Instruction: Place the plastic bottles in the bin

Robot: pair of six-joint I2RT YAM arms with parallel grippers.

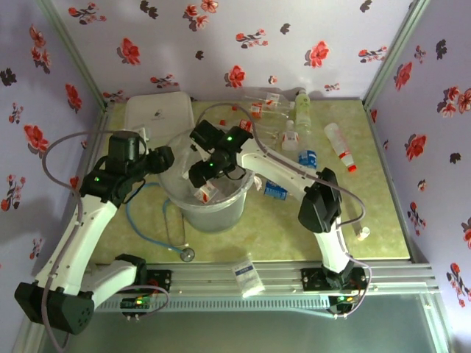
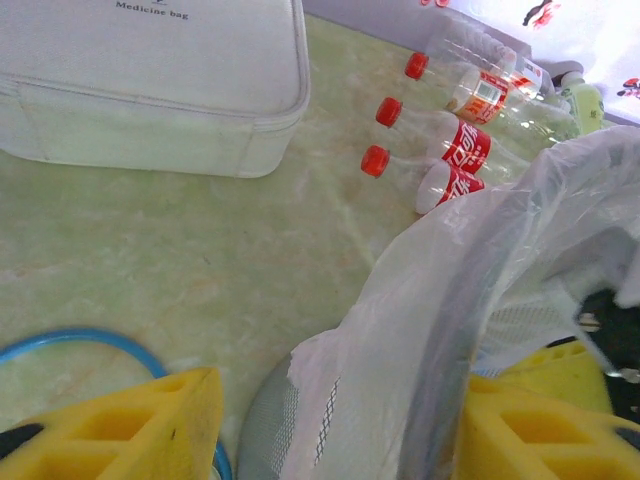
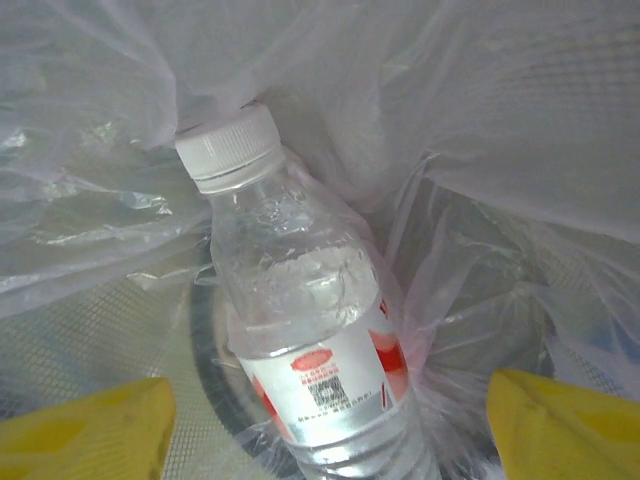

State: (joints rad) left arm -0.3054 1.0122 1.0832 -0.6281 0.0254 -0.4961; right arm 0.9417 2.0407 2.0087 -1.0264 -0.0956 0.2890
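The bin (image 1: 213, 215), a translucent bucket lined with a clear bag, stands mid-table. My right gripper (image 1: 207, 176) hangs inside it, open, its yellow fingers (image 3: 85, 430) wide apart. Between them a white-capped plastic bottle (image 3: 300, 330) with a red and white label lies loose on the bag lining (image 3: 500, 100). My left gripper (image 1: 159, 157) is at the bin's left rim, jaws part open and empty. Several more bottles lie behind and right of the bin, among them red-capped ones (image 2: 440, 150), a blue-labelled one (image 1: 274, 189) and a red-capped one (image 1: 340, 145).
A flat white medicine bag (image 1: 158, 114) lies at the back left, close to my left gripper (image 2: 340, 440). A blue-tubed stethoscope (image 1: 154, 220) curls in front of the bin. A small white packet (image 1: 248, 276) rests at the near edge. Floral walls enclose the table.
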